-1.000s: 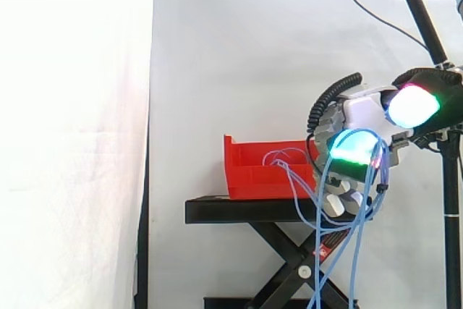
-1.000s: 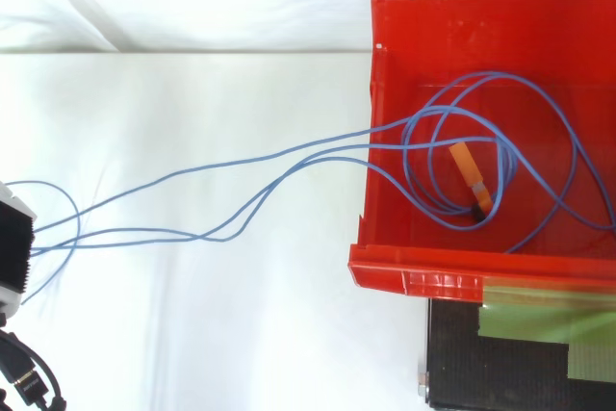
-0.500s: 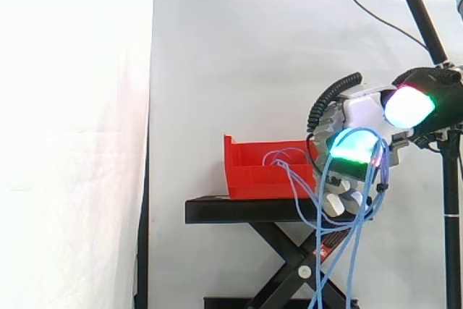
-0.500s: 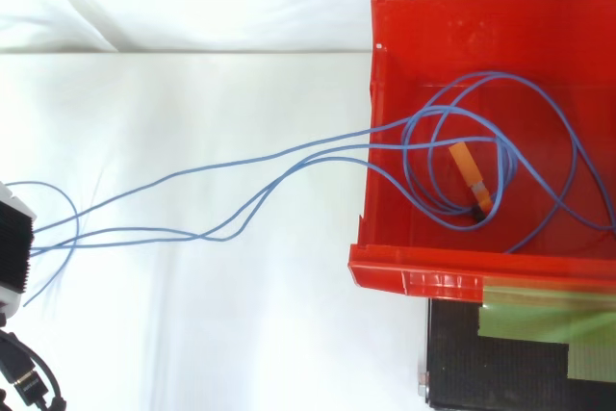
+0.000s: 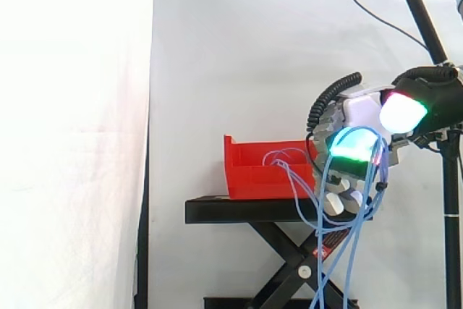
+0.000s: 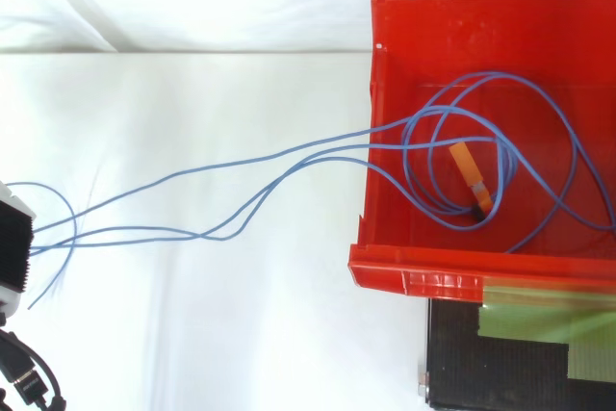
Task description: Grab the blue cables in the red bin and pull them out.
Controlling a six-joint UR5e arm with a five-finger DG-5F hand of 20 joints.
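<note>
Fingers (image 5: pixel 352 147) of the hand (image 5: pixel 363 112) clamp the blue cables (image 6: pixel 289 149) beside the red bin (image 6: pixel 414 276). Loops and an orange plug (image 6: pixel 468 171) lie inside it.

bin (image 5: pixel 255 177) on stand (image 5: pixel 239 211), cables (image 6: pixel 411 128) partly inside

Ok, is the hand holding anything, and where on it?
Yes, the hand holds the blue cables, along their middle stretch outside the red bin; their coils and orange end lie in the bin.
</note>
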